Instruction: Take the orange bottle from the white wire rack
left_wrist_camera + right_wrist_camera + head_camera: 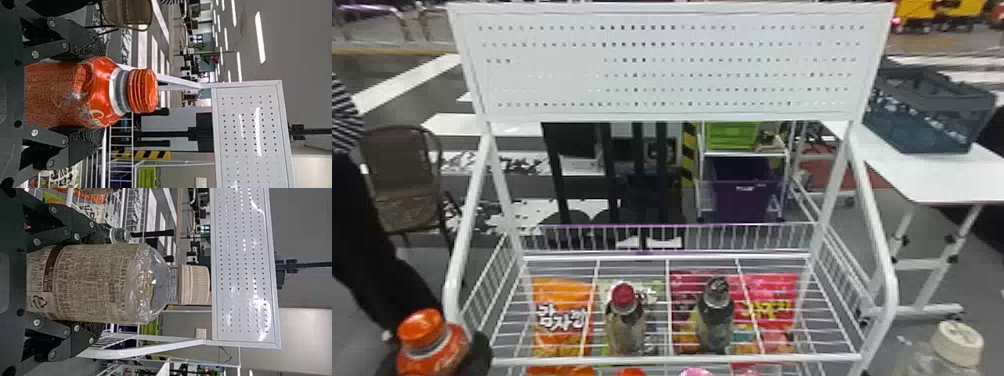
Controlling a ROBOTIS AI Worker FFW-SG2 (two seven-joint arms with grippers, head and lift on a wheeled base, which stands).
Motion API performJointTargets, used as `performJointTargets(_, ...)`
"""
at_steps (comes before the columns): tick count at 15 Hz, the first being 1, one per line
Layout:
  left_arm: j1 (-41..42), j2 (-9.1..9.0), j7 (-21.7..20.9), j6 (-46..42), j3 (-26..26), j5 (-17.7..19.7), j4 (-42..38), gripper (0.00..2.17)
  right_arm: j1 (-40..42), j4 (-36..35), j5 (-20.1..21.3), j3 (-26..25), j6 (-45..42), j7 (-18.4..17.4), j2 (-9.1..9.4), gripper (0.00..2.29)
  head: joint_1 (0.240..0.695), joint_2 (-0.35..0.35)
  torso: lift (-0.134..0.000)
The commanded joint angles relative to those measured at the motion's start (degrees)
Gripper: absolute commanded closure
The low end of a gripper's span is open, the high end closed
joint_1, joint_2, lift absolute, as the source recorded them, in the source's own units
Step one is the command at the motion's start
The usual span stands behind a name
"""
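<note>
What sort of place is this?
Probably an indoor demo or exhibition hall with a mock shop display: a white wire rack stocked with snack bags and bottles, broad white floor stripes, and strip lights overhead.

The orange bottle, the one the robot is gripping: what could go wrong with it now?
The orange bottle might slip or twist, since the left jaws press on its rounded sides. It could also knock the white wire rack, whose side tube looks close to it in the head view. And the right jaws hold a cream-capped bottle, so careless movement of both arms might bump either bottle on the frame.
</note>
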Motion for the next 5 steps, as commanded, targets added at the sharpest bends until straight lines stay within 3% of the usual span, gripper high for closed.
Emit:
performJointTargets(1, 0.0, 0.0, 0.0, 0.0, 0.2, 0.0, -0.1, 2.15, -0.2, 0.0, 0.0, 0.0, 0.2, 0.0, 0.05, 1.11, 0.499, 0.0, 0.0)
performJointTargets(5, -0.3, 0.0, 0.0, 0.0, 0.2, 0.0, 0.1, 2.15, -0.3, -0.1, 0.0, 0.0, 0.4, 0.0, 0.05, 1.11, 0.499, 0.0, 0.0)
